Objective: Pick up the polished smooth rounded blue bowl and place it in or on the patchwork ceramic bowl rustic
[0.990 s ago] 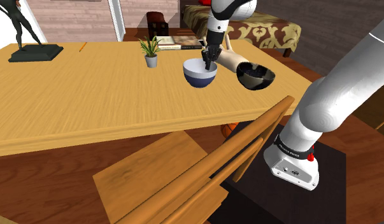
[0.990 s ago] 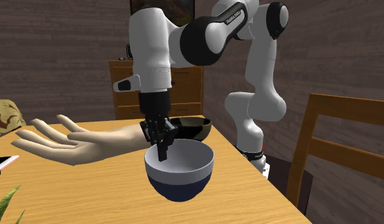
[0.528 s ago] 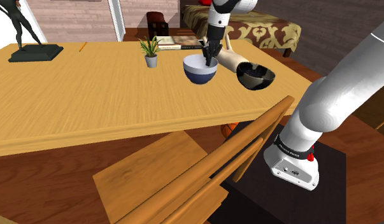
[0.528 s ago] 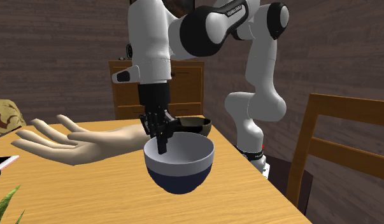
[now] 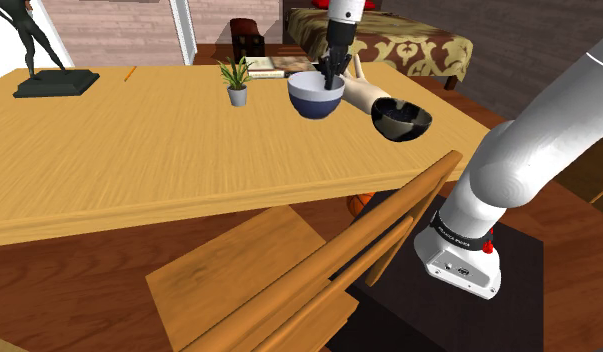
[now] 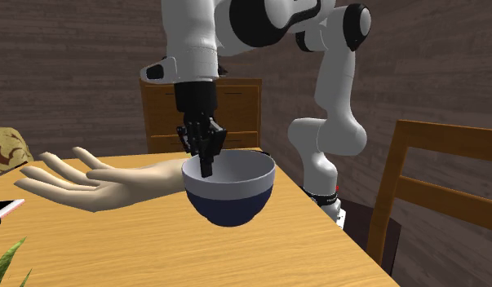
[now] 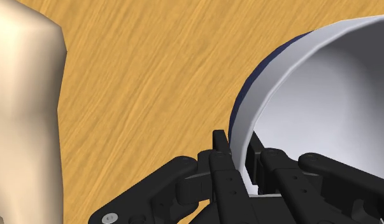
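Observation:
The blue bowl [image 5: 316, 96] [image 6: 228, 190] [image 7: 324, 108], dark blue outside and pale grey inside, hangs in the air above the wooden table [image 5: 139, 150]. My gripper [image 5: 332, 72] [image 6: 205, 160] [image 7: 237, 159] is shut on its rim, one finger inside and one outside. The dark bowl [image 5: 401, 120] stands on the table near the edge, toward the shoulder view's right of the lifted bowl; in the second exterior view a sliver of its rim [image 6: 265, 153] peeks out behind the blue bowl.
A beige model hand [image 5: 366, 96] [image 6: 97, 183] [image 7: 25, 114] lies on the table between the two bowls. A small potted plant [image 5: 235, 82], books [image 5: 281, 66] and a dark statue [image 5: 44, 60] stand further along. A wooden chair [image 5: 329, 265] sits at the table's near edge.
The gripper has risen with the blue bowl clasped in it, lifting the bowl higher off the table. The dark bowl and model hand have not moved.

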